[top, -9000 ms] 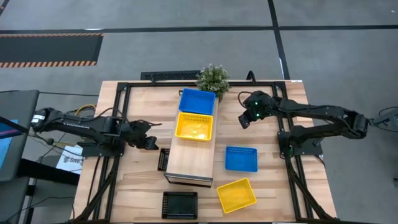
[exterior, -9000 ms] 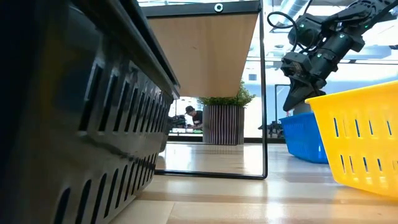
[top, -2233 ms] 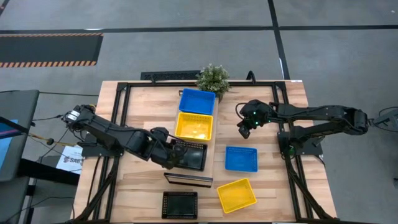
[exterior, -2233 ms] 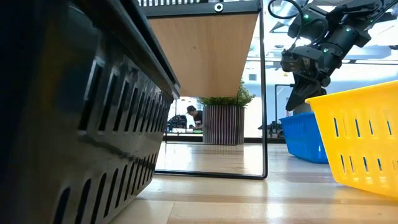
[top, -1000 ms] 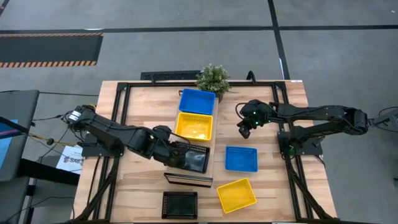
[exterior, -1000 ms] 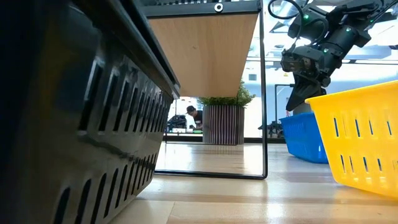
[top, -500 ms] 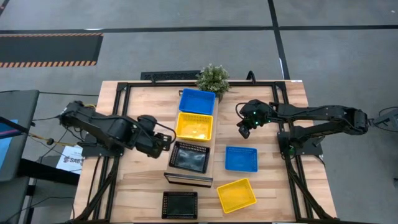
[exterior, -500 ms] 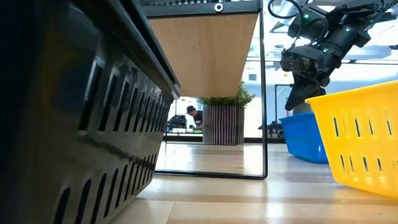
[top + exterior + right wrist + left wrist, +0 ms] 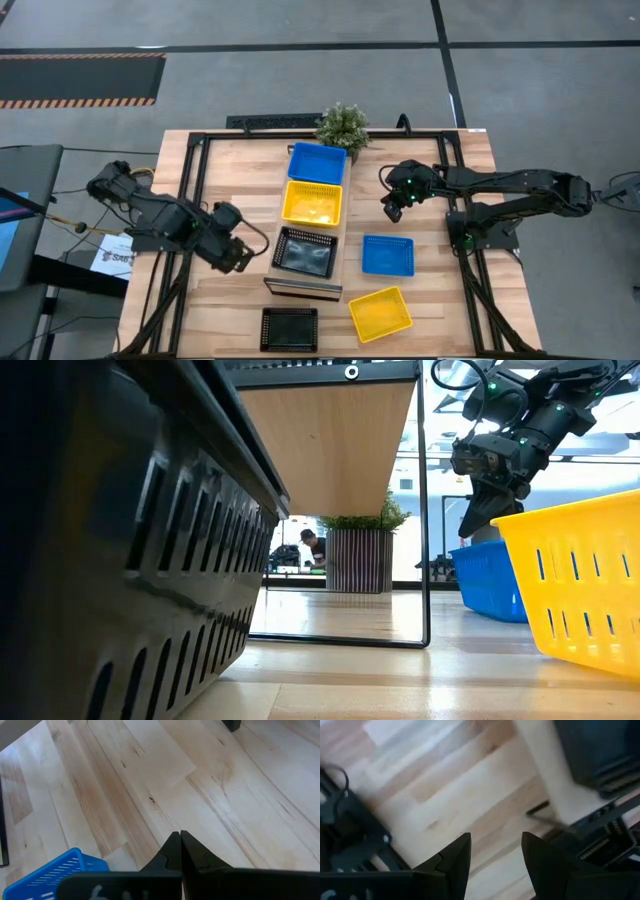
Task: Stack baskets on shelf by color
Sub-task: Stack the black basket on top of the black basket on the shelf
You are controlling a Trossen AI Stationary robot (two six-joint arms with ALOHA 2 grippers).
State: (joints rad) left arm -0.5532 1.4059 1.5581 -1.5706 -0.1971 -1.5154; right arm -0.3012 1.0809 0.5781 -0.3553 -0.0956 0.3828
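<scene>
The shelf (image 9: 303, 283) stands in the middle of the table and bears a blue basket (image 9: 317, 162) at its far end, a yellow basket (image 9: 312, 203) in the middle and a black basket (image 9: 305, 251) at its near end. On the table lie another blue basket (image 9: 387, 255), a yellow basket (image 9: 380, 313) and a black basket (image 9: 289, 329). My left gripper (image 9: 240, 258) (image 9: 495, 854) is open, over bare table left of the shelf's black basket (image 9: 600, 750). My right gripper (image 9: 392, 205) (image 9: 179, 845) hangs shut above the table, beyond the loose blue basket (image 9: 55, 870).
A potted plant (image 9: 342, 127) stands at the table's far edge behind the shelf. Dark frame rails run along both sides of the table. In the low view the near black basket (image 9: 120, 560) fills the left, and the yellow basket (image 9: 580, 580) sits at the right.
My left gripper has let go of the black basket at the shelf's near end and drawn back toward the table's left edge, a little nearer. The basket lies flat on the shelf.
</scene>
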